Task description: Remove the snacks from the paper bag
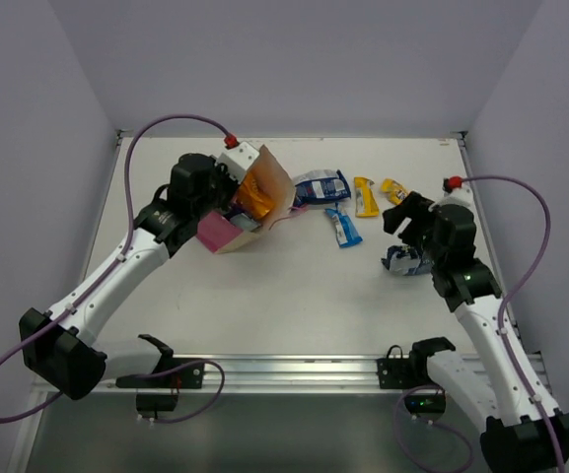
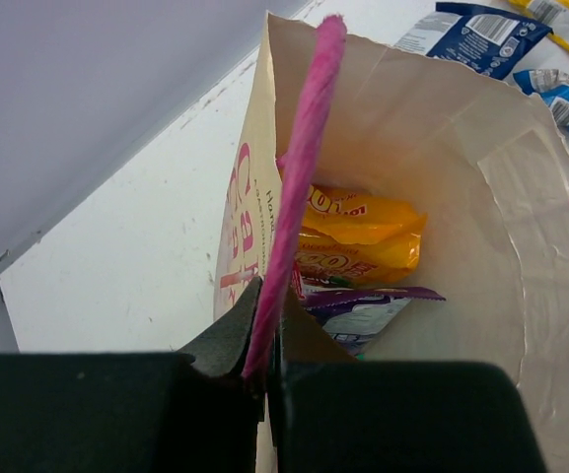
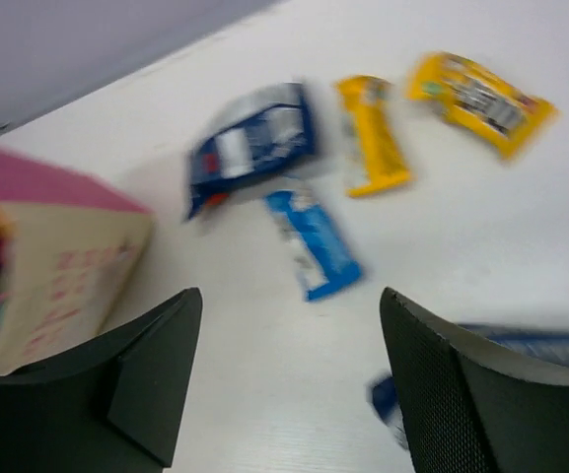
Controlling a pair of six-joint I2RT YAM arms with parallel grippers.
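The paper bag (image 1: 264, 187) is held up by its handle at the table's left, mouth open. My left gripper (image 2: 264, 340) is shut on its pink string handle (image 2: 299, 168). Inside the bag (image 2: 462, 177) I see an orange snack (image 2: 358, 222) and a purple one (image 2: 373, 301). On the table lie a dark blue pouch (image 1: 320, 187), a light blue bar (image 1: 343, 228), a yellow bar (image 1: 365, 196) and a yellow pouch (image 1: 394, 188). My right gripper (image 3: 289, 355) is open and empty above the table. A blue snack (image 1: 402, 261) lies under it.
The table's back edge and grey walls (image 1: 294, 59) close in the scene. A metal rail (image 1: 294, 370) runs along the near edge between the arm bases.
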